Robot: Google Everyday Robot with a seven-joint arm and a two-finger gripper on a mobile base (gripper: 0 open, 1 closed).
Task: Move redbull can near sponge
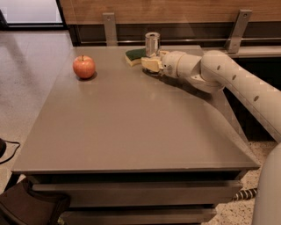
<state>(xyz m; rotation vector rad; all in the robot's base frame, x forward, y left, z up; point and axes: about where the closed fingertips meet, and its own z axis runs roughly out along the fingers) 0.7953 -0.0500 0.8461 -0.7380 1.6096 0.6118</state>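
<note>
Fingers (151,64) clasp the upright redbull can (152,43) low down, just beside the sponge (134,54), far across the table (131,132).

A grey-brown table (131,132) stands on pale speckled floor (30,66) before a wood-panelled wall (175,9) carrying two metal brackets (109,28), daylight entering at upper left; the gripper (150,64) sits low over the table's far edge.

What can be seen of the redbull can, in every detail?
The redbull can is a slim, silver, metal-looking can standing upright near the far edge of the table. Its top rim and upper body show. The gripper, right in front of it, hides its lower part. The sponge lies close by, to its left in the view. Whether they touch cannot be told.
</note>
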